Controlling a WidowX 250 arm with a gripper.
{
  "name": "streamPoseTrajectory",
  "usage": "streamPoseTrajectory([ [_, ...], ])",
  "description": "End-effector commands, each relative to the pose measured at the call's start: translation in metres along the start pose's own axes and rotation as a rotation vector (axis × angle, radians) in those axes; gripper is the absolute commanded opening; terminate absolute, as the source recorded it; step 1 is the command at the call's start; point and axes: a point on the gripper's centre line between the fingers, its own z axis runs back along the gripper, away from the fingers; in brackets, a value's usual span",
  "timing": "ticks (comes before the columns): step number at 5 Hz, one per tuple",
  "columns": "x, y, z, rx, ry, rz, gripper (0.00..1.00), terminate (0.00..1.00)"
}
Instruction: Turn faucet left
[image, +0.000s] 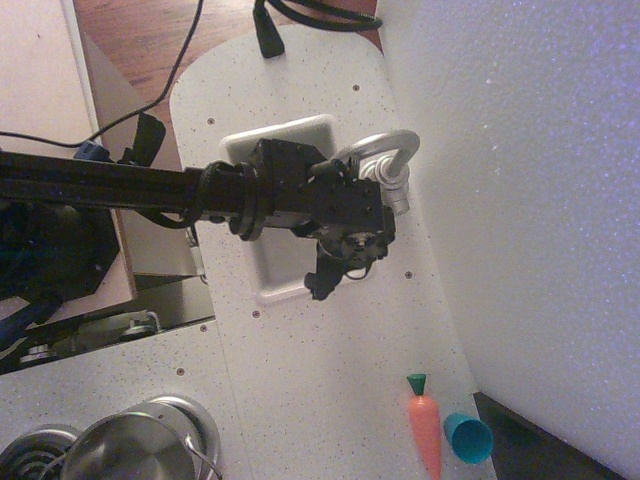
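The silver faucet (384, 147) stands at the right edge of the white sink basin (290, 133). Its arched spout reaches left over the basin's far end, and its round base (398, 193) shows just right of my wrist. My black gripper (352, 250) hangs over the basin's right side, pointing down, close beside the faucet base. One finger (320, 284) sticks out toward the lower left and the jaws look spread apart with nothing between them. The other finger and the faucet's lever are hidden under the gripper body.
An orange toy carrot (425, 428) and a teal cup (467, 437) lie at the near right by the white wall. A metal pot (140, 448) sits on the stove at the lower left. Black cables (270, 30) hang at the counter's far end.
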Motion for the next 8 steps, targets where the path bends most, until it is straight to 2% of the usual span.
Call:
streamPoseTrajectory([
  [1, 0.002, 0.000, 0.018, 0.011, -0.053, -0.014, 1.00, 0.00],
  [2, 0.002, 0.000, 0.018, 0.011, -0.053, -0.014, 1.00, 0.00],
  [3, -0.050, 0.032, 0.008, -0.055, -0.225, 0.138, 1.00, 0.00],
  [4, -0.042, 0.036, 0.012, -0.039, -0.180, 0.093, 1.00, 0.00],
  [5, -0.029, 0.054, 0.041, -0.071, -0.246, 0.177, 1.00, 0.00],
  [6, -0.025, 0.061, 0.057, -0.035, -0.272, 0.205, 1.00, 0.00],
  [7, -0.033, 0.058, 0.053, -0.037, -0.262, 0.223, 1.00, 0.00],
  [8, -0.030, 0.053, 0.045, -0.054, -0.242, 0.208, 1.00, 0.00],
])
